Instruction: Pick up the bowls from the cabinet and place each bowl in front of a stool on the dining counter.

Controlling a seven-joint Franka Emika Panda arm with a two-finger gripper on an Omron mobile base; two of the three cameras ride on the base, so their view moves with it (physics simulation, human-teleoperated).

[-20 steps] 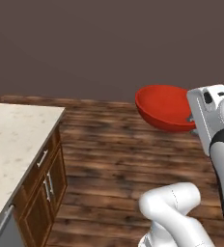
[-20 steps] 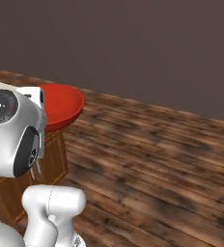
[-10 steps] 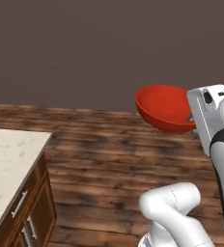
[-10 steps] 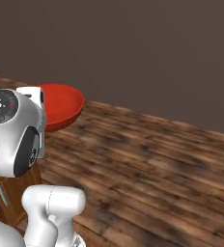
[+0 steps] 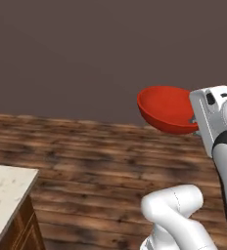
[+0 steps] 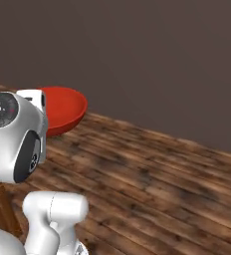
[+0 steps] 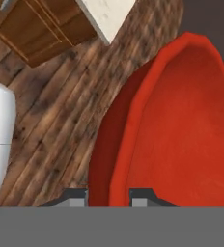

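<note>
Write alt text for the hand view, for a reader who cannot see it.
A glossy red bowl takes up the right side, its rim pinched between the two dark fingertips of the gripper at the bottom. Beyond it lies a dark wooden plank floor, with a corner of a pale stone counter over brown wooden cabinets at the top.

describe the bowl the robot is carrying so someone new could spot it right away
Look above the brown plank floor, against the dark wall. At the end of the white arm, the gripper clamps the rim of the red bowl: wide, round, glossy, held in the air.
</note>
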